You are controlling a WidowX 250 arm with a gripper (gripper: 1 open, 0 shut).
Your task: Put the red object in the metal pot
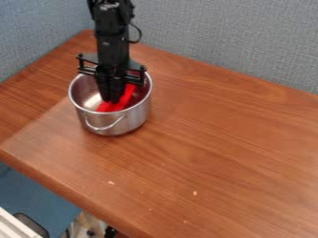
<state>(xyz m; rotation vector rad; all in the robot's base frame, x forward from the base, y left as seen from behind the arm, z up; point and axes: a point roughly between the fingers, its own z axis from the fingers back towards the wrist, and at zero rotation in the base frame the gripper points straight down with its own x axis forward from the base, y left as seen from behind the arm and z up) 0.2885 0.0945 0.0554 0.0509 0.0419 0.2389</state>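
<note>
While the black robot gripper (113,97) is lowered into the mouth of the stainless-steel pot (115,122), the red block (123,98) is contained inside the pot, below the rim. The block is partly covered by the dark fingers, and its bright red surface is seen beside and below them, slanted across the pot's interior. Whether the pincer is released or is clenched on the block cannot be told, since the fingertips are lost against the dark mechanism and the red surface.

The arm (112,17) is extended downward from the top edge of the view, and a thin black cable (136,35) is looped out at its side. The pot is stood upright on the reddish-brown wooden table (224,139), near its far left part, and its thin wire bail handle (104,127) is hung down against the outer wall. Small pale specks (195,193) are scattered on the wood nearer the camera. Behind the table, a grey textured partition (230,42) is seen, and at the lower left a blue surface (37,200) is shown beyond the table edge, with a white object (15,229) partly cut off by the frame
</note>
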